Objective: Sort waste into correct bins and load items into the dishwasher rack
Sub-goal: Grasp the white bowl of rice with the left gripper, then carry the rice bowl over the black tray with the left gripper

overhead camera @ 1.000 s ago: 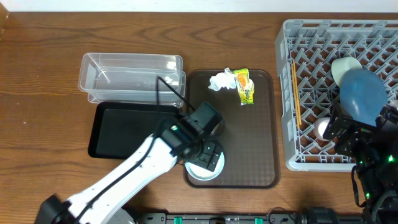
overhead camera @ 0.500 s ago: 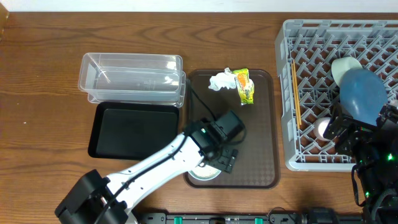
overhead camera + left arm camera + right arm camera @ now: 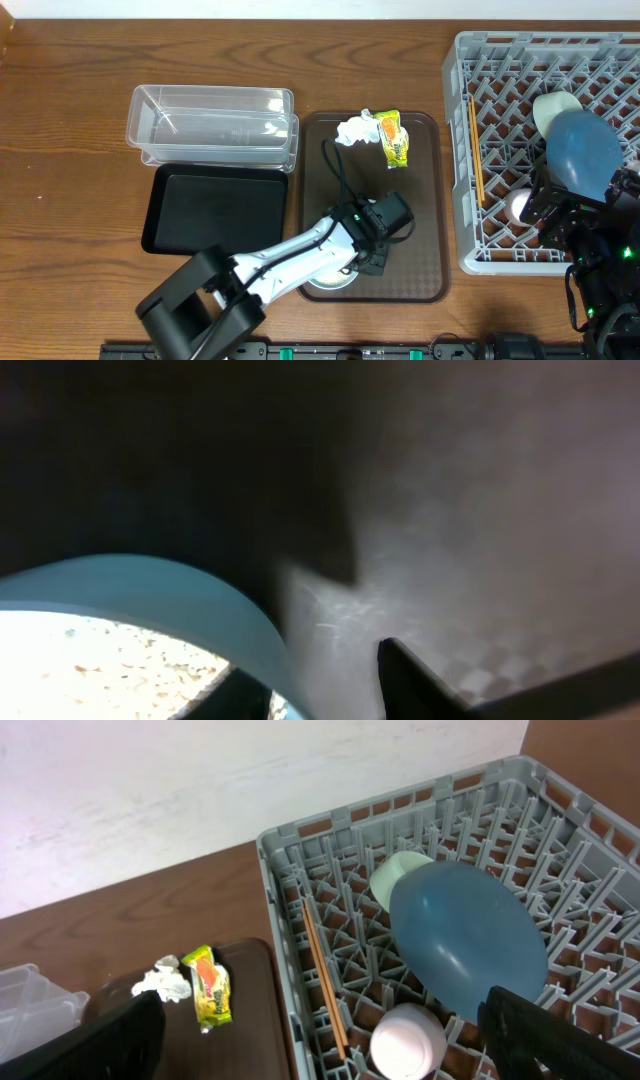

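Here, left arm (image 3: pixel 290 255) outstretched over mint bowl (image 3: pixel 170 595)

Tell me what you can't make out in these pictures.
- Mint bowl: overhead, the left arm covers most of it; left wrist, only part of the rim and the speckled contents, cut by the bottom edge.
- Left hand: dark and blurred up close, so open or shut is unclear.
- White dish in the rack: cut by the bottom edge on the right wrist, partly behind the right arm overhead.
- Wrapper print: too small.

Grey rack (image 3: pixel 560 830), blue bowl (image 3: pixel 468 948), seemingly mint bowl (image 3: pixel 150 595).
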You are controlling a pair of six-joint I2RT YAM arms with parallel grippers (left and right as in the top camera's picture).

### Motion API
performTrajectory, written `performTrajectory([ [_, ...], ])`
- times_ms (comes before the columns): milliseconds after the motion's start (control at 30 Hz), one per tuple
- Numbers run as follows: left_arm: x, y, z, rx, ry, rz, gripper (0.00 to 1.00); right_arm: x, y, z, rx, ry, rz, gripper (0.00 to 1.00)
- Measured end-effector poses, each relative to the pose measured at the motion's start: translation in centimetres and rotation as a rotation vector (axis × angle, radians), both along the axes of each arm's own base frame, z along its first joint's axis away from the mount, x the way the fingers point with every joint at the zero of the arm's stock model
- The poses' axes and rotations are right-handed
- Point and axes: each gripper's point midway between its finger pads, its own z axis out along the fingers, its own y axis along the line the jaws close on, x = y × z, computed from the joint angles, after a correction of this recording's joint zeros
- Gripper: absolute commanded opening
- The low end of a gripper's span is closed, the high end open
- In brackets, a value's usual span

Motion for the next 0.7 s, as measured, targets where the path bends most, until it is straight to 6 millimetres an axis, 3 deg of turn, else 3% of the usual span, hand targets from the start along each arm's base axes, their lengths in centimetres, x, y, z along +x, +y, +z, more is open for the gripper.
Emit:
performTrajectory([
  [133, 0.1, 0.3, -0.2, 0.013, -0.001, 0.033, 0.06, 0.0, 0.0, 0.0, 0.000, 0.000, 0.000, 0.99],
  [367, 0.9, 0.3, 1.4, 0.034, -0.040, 0.016, 0.06, 0.0, 0.0, 0.0, 0.000, 0.000, 0.000, 0.99],
  [600, 1.6, 0.0, 4.7, 0.051, -0.038, -0.043, 0.06, 0.0, 0.0, 0.0, 0.000, 0.000, 0.000, 0.99],
  [700, 3.0, 1.4, 5.9, 0.049, -0.040, 0.001, 0.06, 0.0, 0.0, 0.0, 0.000, 0.000, 0.000, 0.99],
])
